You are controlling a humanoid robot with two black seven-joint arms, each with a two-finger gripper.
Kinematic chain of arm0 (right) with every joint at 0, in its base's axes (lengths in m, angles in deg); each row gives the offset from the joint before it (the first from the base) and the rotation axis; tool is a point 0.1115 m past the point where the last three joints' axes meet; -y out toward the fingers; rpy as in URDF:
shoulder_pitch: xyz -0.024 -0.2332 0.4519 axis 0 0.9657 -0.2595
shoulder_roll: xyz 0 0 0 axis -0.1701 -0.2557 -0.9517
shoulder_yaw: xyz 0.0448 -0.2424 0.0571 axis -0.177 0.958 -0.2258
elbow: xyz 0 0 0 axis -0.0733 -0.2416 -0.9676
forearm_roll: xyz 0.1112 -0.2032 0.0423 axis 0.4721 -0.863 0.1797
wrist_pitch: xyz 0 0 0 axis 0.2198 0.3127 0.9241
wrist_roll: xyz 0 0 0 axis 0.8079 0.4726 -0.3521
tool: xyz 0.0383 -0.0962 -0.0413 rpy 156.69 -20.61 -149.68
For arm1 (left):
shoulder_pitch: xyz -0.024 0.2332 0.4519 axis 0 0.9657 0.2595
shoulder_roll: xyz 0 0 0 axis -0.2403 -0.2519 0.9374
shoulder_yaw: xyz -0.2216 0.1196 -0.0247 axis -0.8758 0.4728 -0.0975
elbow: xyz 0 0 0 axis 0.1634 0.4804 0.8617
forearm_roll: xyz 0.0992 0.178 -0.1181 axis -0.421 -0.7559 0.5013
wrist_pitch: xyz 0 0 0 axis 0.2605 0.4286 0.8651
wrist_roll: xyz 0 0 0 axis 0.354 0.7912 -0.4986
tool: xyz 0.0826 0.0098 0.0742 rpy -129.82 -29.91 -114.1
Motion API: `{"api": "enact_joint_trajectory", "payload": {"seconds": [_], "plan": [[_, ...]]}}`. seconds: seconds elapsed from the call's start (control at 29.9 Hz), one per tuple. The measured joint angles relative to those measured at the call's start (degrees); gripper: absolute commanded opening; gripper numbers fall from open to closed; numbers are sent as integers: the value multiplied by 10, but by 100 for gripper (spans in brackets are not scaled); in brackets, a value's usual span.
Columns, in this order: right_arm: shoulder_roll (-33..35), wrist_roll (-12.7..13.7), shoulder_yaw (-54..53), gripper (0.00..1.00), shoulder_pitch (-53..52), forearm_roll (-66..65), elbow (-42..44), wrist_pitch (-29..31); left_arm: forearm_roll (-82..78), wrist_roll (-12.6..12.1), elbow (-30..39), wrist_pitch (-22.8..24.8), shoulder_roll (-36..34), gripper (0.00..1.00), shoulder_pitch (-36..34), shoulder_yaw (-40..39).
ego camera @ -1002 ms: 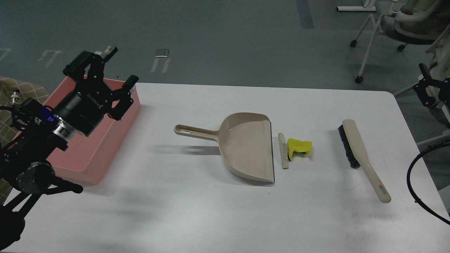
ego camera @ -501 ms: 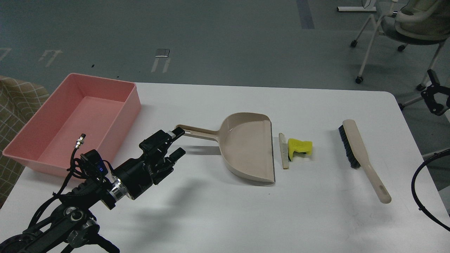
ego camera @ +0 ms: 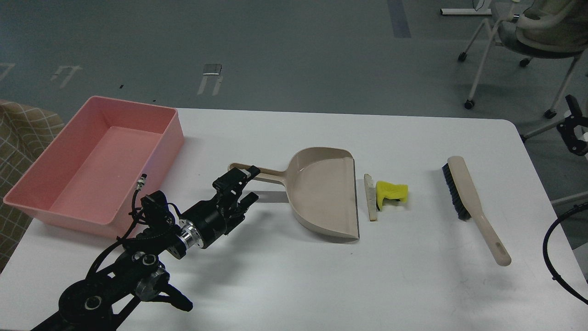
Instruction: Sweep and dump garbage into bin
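Now my left gripper (ego camera: 250,185) gapes wide just short of the dustpan (ego camera: 321,193) handle, unclenched; garbage (ego camera: 386,195) lies centre-right beside the pan's lip, bin (ego camera: 92,161) upper left; my right gripper (ego camera: 574,133): can't tell.

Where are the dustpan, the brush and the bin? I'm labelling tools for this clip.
dustpan (ego camera: 321,193), head view, middle of its scoop floor.
brush (ego camera: 466,184), head view, beige back above the bristles.
bin (ego camera: 172,133), head view, its right wall.

Bright, even overhead light; sharp picture, soft shadows on the table (ego camera: 321,276).
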Motion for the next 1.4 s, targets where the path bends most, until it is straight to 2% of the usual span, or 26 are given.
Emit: {"api": "enact_joint_trajectory", "payload": {"seconds": [0.43,0.57,0.67,0.73,0.8,0.87,1.0,1.2,1.3,1.4], "plan": [[0,0,-5,100,15,-1,-14,-6,1,4,-99,-5,41,77,-74,11],[0,0,-5,100,16,-1,-14,-6,1,4,-109,-14,47,51,-82,11],[0,0,-5,100,17,0,-14,-6,1,5,-110,-17,48,42,-83,12],[0,0,-5,100,17,0,-14,-6,0,6,-110,-18,48,32,-83,14],[0,0,-5,100,17,0,-14,-6,0,7,-110,-18,48,15,-83,23],[0,0,-5,100,17,0,-13,-6,0,12,-110,-18,48,3,-82,36],[0,0,-5,100,17,0,-13,-6,0,26,-107,-18,48,0,-81,50],[3,0,-5,100,18,-2,-17,-5,0,30,-101,-19,44,0,-83,52],[35,0,-1,100,24,-29,-31,-4,0,31,-91,-19,32,0,-87,51],[82,0,5,100,29,-117,-45,-2,1,32,-65,-22,1,0,-96,50]]}}
